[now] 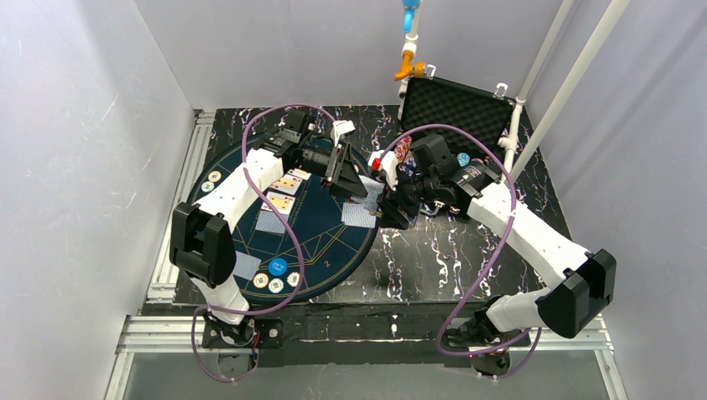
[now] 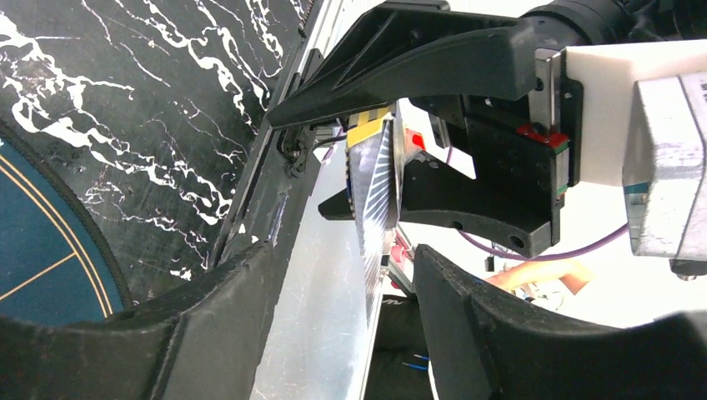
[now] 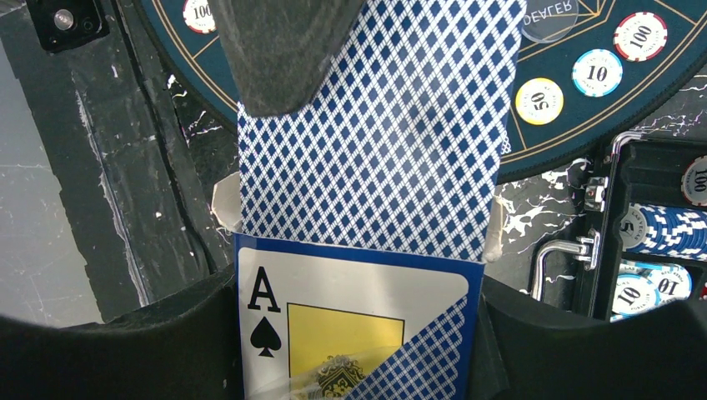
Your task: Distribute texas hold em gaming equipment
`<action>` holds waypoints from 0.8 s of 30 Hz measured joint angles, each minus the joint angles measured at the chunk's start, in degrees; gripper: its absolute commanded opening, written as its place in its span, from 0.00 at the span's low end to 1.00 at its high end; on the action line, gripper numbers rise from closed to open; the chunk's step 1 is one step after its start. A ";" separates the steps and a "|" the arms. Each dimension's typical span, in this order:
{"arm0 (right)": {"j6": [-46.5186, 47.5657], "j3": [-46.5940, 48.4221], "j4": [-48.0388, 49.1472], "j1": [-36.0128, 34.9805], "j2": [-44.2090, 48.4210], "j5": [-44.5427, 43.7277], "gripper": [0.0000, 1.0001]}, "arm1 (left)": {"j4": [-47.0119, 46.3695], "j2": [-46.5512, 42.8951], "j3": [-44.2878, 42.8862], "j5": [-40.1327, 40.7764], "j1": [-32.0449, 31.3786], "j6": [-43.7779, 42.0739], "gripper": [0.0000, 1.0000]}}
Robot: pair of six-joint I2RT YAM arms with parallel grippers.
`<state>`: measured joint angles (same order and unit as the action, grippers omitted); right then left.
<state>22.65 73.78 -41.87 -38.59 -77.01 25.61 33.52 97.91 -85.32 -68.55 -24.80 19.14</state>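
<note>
My right gripper (image 1: 385, 200) is shut on an open card box (image 3: 350, 325) with an ace of spades printed on it. A blue-backed card (image 3: 375, 142) sticks halfway out of the box. My left gripper (image 1: 343, 173) is at that card, open, with one finger (image 3: 275, 58) over its back and its edge (image 2: 377, 200) standing between the spread fingers. Three face-up cards (image 1: 285, 190) and face-down cards (image 1: 358, 214) lie on the mat (image 1: 325, 242). A blue button (image 1: 277, 267) and chips (image 1: 276, 286) sit at the mat's near edge, and two chips (image 1: 210, 182) at its left.
The black foam-lined case (image 1: 454, 104) stands open at the back right, with stacked chips (image 3: 667, 229) in its tray. Chips marked 100, 10 and 50 (image 3: 597, 72) and a clear dealer disc (image 3: 550, 17) lie on the mat near the case. A metal rail (image 1: 188, 175) borders the left.
</note>
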 measured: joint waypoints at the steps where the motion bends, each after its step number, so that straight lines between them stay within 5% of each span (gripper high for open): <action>1: 0.00 0.00 0.02 0.00 0.00 0.07 0.01 | -0.59 -0.11 0.02 0.07 -0.15 0.57 0.58; 13: 0.02 -0.11 -0.42 0.00 0.00 -0.83 0.01 | -2.19 -0.22 0.66 1.62 0.17 3.82 0.02; 24: 0.07 -0.50 -0.59 0.00 0.28 -1.25 0.01 | 7.06 -1.36 2.05 2.10 11.08 -5.49 0.00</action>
<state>22.72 73.28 -42.46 -38.59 -76.73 24.36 40.58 96.55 -83.26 -66.46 -13.72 13.65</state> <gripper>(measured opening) 0.708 0.009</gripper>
